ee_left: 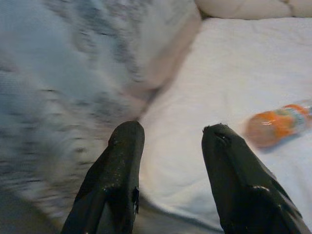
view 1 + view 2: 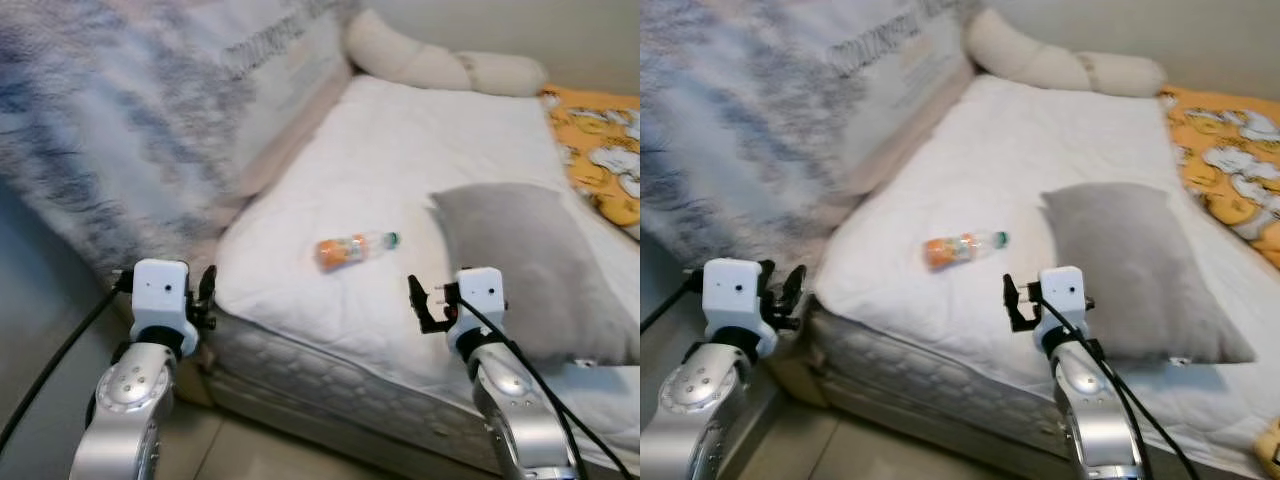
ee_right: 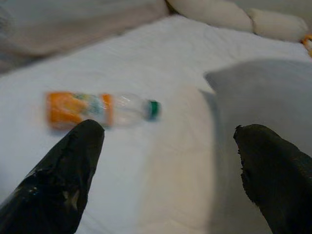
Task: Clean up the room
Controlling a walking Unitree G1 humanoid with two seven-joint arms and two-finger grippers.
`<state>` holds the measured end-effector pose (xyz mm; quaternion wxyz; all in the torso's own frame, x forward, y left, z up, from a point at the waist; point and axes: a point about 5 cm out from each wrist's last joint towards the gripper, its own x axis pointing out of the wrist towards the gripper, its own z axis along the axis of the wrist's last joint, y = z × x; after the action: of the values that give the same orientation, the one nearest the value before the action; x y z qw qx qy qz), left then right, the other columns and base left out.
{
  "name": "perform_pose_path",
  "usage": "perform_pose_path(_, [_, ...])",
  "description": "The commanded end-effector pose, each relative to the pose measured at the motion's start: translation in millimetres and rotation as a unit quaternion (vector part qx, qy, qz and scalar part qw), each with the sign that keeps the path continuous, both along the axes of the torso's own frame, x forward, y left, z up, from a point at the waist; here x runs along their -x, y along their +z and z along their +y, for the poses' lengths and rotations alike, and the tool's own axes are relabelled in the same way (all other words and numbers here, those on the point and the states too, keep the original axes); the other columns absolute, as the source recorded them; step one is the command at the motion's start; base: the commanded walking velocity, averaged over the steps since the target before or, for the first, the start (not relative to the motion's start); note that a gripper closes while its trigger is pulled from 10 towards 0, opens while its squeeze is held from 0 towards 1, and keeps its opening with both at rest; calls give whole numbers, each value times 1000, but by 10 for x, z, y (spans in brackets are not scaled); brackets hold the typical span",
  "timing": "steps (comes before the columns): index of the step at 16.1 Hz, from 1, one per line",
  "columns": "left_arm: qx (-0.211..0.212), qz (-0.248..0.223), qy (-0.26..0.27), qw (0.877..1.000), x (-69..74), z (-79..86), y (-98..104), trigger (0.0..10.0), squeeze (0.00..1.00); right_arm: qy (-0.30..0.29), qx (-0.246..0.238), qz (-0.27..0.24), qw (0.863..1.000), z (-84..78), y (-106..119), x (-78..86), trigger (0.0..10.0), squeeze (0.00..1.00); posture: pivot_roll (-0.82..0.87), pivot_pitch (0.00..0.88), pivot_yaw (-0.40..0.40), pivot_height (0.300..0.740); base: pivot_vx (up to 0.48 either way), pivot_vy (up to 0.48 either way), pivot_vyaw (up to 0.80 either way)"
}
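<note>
Both grippers ride high at the bed's (image 2: 400, 150) near edge with nothing held, right gripper (image 3: 168, 161) spread wide toward the orange-labelled bottle (image 2: 356, 248) lying beside the grey pillow (image 2: 530, 260), left gripper (image 1: 173, 134) parted, because I'm lining up a pickup.

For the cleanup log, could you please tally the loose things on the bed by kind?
Bottles: 1, orange with green cap
Grey pillows: 1
Cream bolster cushions: 1
Yellow patterned blankets: 1
Total: 4
</note>
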<state>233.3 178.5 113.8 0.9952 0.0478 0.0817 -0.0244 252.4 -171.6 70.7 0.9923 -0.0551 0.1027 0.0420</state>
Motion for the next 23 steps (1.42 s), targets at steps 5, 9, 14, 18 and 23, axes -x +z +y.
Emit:
perform_pose_path(5, [-10,-9,-3,1000,17,14,41,10000,0,11,7,-11,1000,20,33,-32,10000,0,67,0,-19,740,324,0,268])
perform_pose_path(9, [-14,-8,-7,1000,27,14,45,10000,0,13,2,-14,1000,24,30,-28,10000,0,70,0,-18,740,318,0,302])
perform_pose_path(14, [-9,-1,-42,999,65,-37,46,10000,0,56,-13,-1,998,18,46,-62,10000,0,78,0,-10,740,106,0,0])
perform_pose_path(18, [-11,19,-164,986,101,-196,77,10000,0,168,140,26,975,-31,88,-286,10000,0,77,0,0,740,0,0,0])
perform_pose_path(23, [9,51,-267,962,2,-313,182,10000,0,218,278,94,931,-200,12,-727,10000,0,80,0,22,740,0,0,0])
